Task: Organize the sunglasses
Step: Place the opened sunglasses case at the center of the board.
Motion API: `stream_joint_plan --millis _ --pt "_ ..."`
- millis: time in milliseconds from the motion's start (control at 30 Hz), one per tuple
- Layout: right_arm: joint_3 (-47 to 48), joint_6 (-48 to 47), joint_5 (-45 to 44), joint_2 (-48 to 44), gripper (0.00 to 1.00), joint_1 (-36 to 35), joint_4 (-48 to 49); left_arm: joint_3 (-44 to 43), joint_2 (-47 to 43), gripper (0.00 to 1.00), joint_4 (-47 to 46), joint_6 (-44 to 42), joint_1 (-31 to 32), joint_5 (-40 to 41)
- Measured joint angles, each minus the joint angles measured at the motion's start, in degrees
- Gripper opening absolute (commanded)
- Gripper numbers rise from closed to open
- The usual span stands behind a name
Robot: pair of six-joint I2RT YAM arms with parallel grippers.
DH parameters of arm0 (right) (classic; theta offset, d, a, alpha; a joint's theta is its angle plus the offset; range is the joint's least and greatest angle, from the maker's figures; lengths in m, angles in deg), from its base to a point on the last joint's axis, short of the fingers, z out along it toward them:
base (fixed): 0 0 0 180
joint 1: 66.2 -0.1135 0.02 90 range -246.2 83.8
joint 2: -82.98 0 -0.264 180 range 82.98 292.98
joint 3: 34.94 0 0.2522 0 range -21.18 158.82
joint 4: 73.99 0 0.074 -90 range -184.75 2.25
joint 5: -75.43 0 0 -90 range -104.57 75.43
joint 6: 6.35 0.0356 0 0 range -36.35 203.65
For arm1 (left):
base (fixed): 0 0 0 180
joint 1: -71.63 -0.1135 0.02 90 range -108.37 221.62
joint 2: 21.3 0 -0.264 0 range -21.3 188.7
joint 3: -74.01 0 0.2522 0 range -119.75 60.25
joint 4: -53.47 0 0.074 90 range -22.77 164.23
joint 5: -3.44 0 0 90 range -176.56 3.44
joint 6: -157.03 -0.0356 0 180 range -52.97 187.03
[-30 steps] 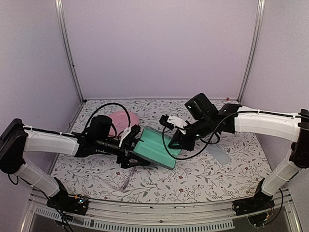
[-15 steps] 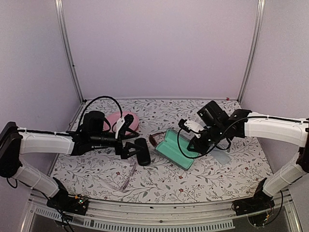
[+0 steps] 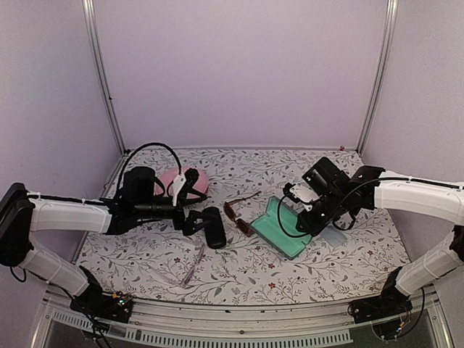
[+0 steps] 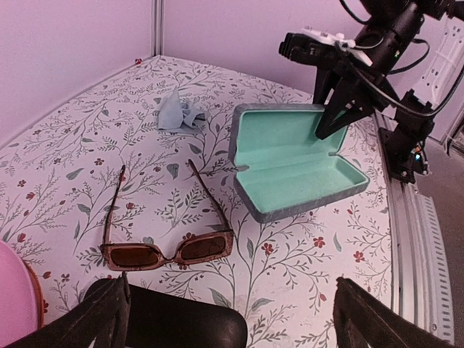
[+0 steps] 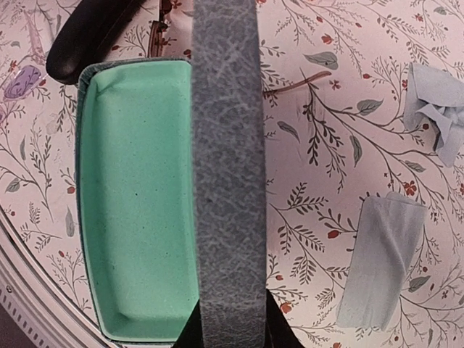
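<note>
1. Fingertips of my R gripper [image 5: 229, 328] are clamped on the rim of the lid [image 5: 225, 145] of the grey-blue case [image 5: 138, 203]. The case stands open, mint lining up, nothing in it.
2. L gripper [image 4: 233, 313]: jaws spread wide, holding nothing, hovering just above the black case [image 4: 174, 330], which sits at 6 o'clock in my L wrist view.
3. Brown sunglasses [image 4: 168, 251] lie on the table [image 4: 65, 167] at 12 from my L fingers, just past the black case. Arms are unfolded and point away, front toward me. The open case is at 2 o'clock from them, near but not touching.
4. Pale pair [image 3: 193, 267] lies at 7 o'clock from the black case in the top view, near the front edge; faint vs. the floral print.
5. Blue cloth [image 4: 178, 113] is at 12, well apart.
6. Risks, as I judge them:
   - My R pinch is only on the rim, so a slip could let the lid drop or skid the case into the brown pair.
   - If L comes down carelessly, a finger could hit the black case and shove it onto the lenses.
   - Unfolded arms prob. won't fit the case, and a grab by one thin arm could twist or bend it.
   - The pale pair is easy to misjudge, so I could press it into the table.
</note>
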Motion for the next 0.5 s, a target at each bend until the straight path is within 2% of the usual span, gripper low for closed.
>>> stream_joint_plan --millis 500 --pt "-0.5 1.4 0.0 3.7 0.05 0.0 -1.7 2.1 -1.6 0.98 -1.5 0.1 0.0 0.6"
